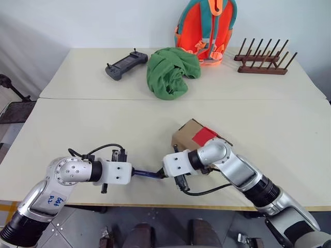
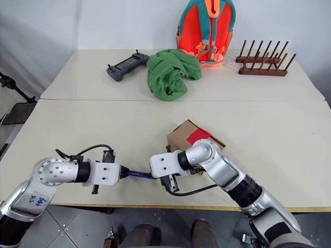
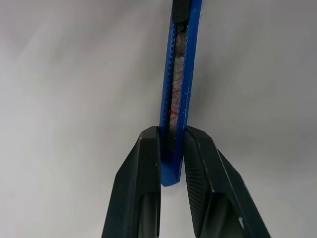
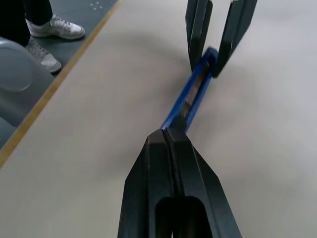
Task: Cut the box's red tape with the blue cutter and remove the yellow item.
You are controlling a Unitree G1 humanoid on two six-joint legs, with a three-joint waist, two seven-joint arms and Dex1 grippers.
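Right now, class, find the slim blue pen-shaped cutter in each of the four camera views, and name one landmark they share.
Left eye view: blue cutter bridges the two grippers, near the table's front edge.
Right eye view: same spot.
Left wrist view: its end sits clamped between the black fingers.
Right wrist view: it runs from the shut fingertips to the left gripper.
Shared landmark: the beige table.

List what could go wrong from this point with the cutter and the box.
The left gripper pinches only the tail end of the blue cutter, so a push from the shut right gripper at its slider end could lever it loose. The right arm lies close in front of the box and might nudge it, shifting the red tape.
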